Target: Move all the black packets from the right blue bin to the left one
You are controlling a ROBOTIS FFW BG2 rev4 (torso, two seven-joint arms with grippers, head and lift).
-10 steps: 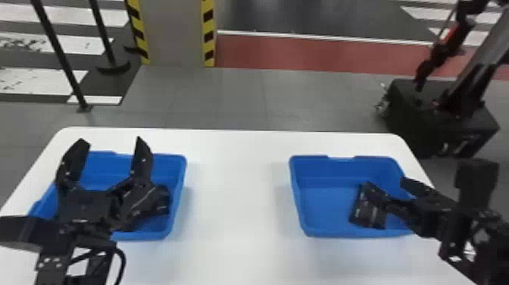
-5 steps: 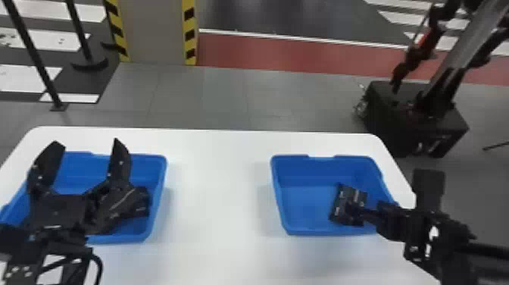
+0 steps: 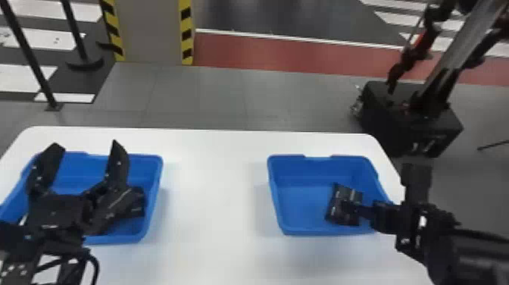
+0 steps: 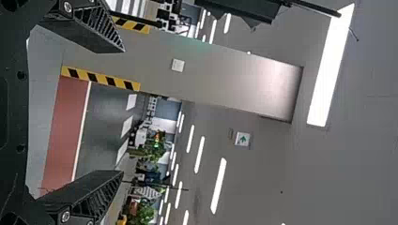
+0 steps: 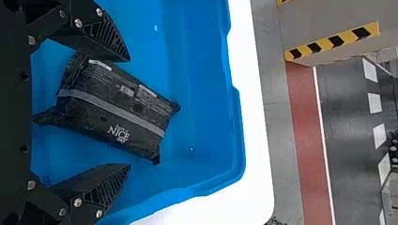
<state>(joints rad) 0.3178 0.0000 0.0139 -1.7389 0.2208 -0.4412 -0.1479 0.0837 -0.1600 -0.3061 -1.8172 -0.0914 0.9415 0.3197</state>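
My left gripper [image 3: 86, 146] stands open over the left blue bin [image 3: 157, 182]; nothing is between the fingers of this left gripper [image 4: 124, 111] in its wrist view. Dark packets [image 3: 138, 204] lie at that bin's right side, partly hidden by the gripper, their number unclear. In the right blue bin [image 3: 278, 204] a black packet [image 3: 335, 206] rests on the floor toward the right. My right gripper [image 3: 382, 216] reaches over the bin's right wall above it. In the right wrist view the right gripper [image 5: 129, 112] is open, with the packet [image 5: 115, 110] lying between its two spread fingers.
Both bins stand on a white table [image 3: 212, 189], with a wide gap between them. Beyond the table's far edge are a striped pillar [image 3: 151, 30], black posts [image 3: 28, 57] and a dark machine base [image 3: 409, 117] on the floor.
The head view has swung to the right, so table and bins sit farther left in it. The right gripper has turned and moved lower over the right bin. The left gripper stays over its bin.
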